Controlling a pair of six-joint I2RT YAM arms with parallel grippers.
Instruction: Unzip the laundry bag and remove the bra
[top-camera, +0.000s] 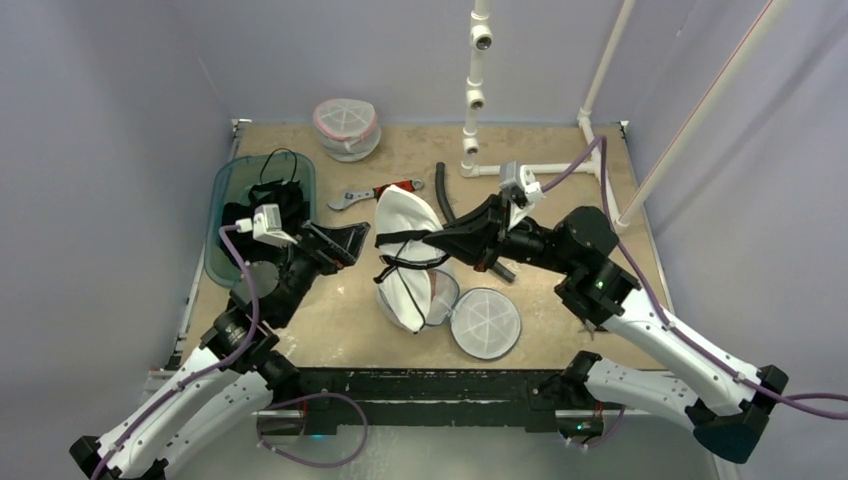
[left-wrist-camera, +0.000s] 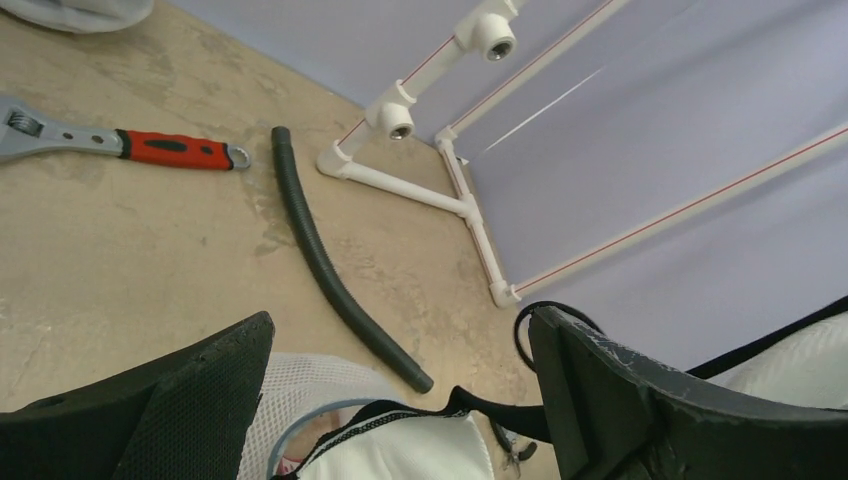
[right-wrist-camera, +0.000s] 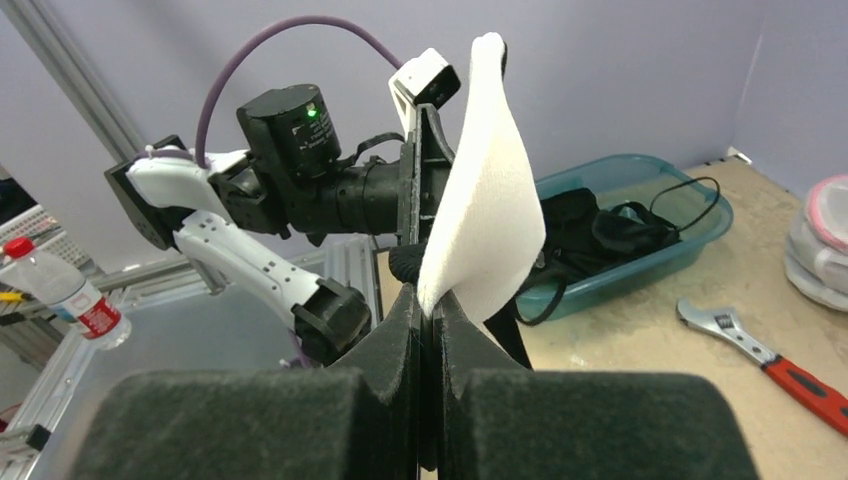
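Right wrist view: right tool (right-wrist-camera: 432, 330) pinches the white bra (right-wrist-camera: 490, 220); left tool (top-camera: 335, 243) spread wide, near the laundry bag (top-camera: 485, 322).

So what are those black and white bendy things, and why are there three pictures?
They are two robot arms bolted to a table. One picture looks down from above; the other two come from small cameras on each arm's wrist. The right gripper has its jaws shut on a white bra, lifting it out of the open mesh laundry bag. The left gripper waits beside it with jaws wide open, holding nothing. Also on the table: a red-handled wrench, a black hose, a white pipe frame, another zipped bag, and a teal tub of dark clothes.
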